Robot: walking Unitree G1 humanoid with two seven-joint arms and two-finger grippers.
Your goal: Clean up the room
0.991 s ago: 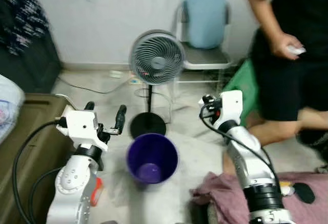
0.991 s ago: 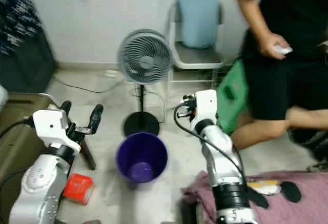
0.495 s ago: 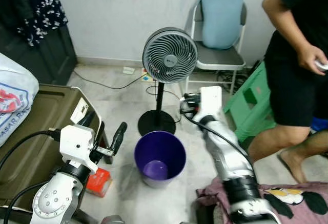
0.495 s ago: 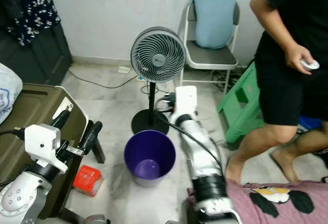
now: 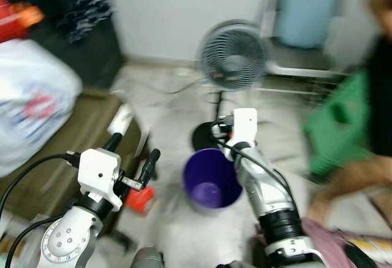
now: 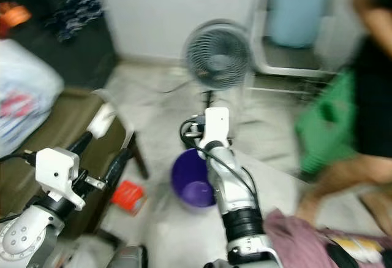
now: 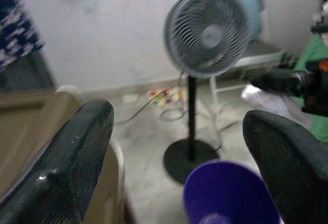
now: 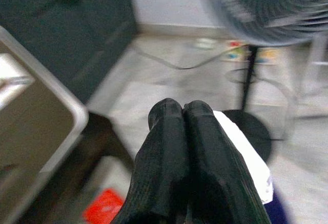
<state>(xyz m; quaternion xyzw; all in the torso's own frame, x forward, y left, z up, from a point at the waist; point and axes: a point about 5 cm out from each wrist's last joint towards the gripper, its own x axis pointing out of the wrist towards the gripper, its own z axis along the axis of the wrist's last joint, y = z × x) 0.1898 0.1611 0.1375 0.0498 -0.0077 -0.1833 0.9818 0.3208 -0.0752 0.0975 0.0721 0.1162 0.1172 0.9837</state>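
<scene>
Below, purple bin (image 5: 212, 179) near fan (image 5: 234, 56).

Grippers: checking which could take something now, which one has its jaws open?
The left gripper: its jaws stand wide apart, framing the fan. The right gripper is pressed shut.

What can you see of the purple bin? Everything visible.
The purple bin is a round, open-topped bucket, plastic by its look, upright on the pale floor. Its inside looks bare apart from a lighter patch at the bottom. It stands just in front of the pedestal fan's black base, with a small red box on the floor to its left. The right arm reaches above its rim; contact cannot be told through the blur.
</scene>
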